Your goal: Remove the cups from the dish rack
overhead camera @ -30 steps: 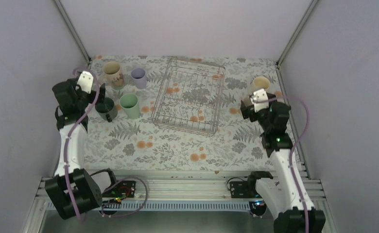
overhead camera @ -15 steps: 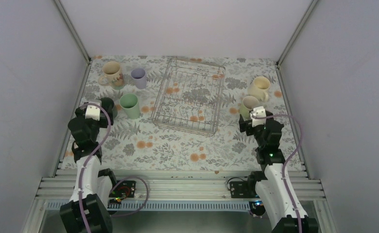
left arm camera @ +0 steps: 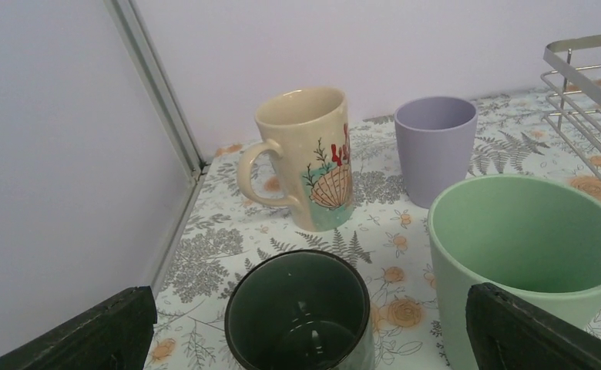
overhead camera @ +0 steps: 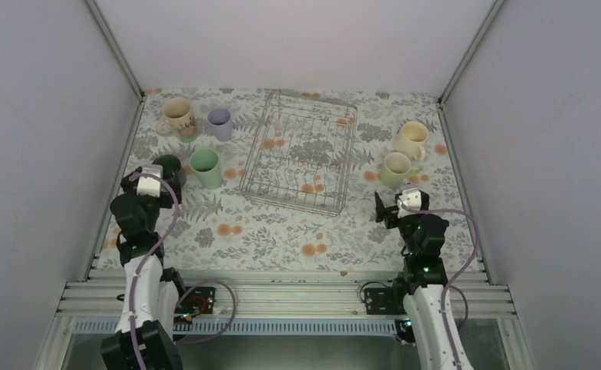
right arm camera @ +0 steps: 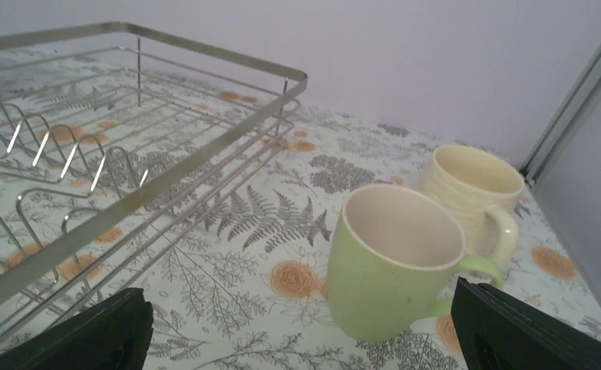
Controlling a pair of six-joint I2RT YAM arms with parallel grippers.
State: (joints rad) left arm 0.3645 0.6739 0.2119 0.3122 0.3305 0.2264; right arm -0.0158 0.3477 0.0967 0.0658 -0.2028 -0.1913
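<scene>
Dark cup [overhead camera: 171,164]: near side hidden behind the left arm [overhead camera: 137,212] from above; base cut off in the left wrist view.
Pale green cup [left arm camera: 525,254]: bottom and right side run off the frame.
Dish rack [right arm camera: 128,139]: cut by the left edge.
Cream mug [right arm camera: 475,177]: partly hidden behind the green mug [right arm camera: 394,266].
Right gripper's fingers [right arm camera: 82,339]: only tips show.

Four upright cups [overhead camera: 205,168] stand left of the wire dish rack [overhead camera: 298,151], two right.
</scene>
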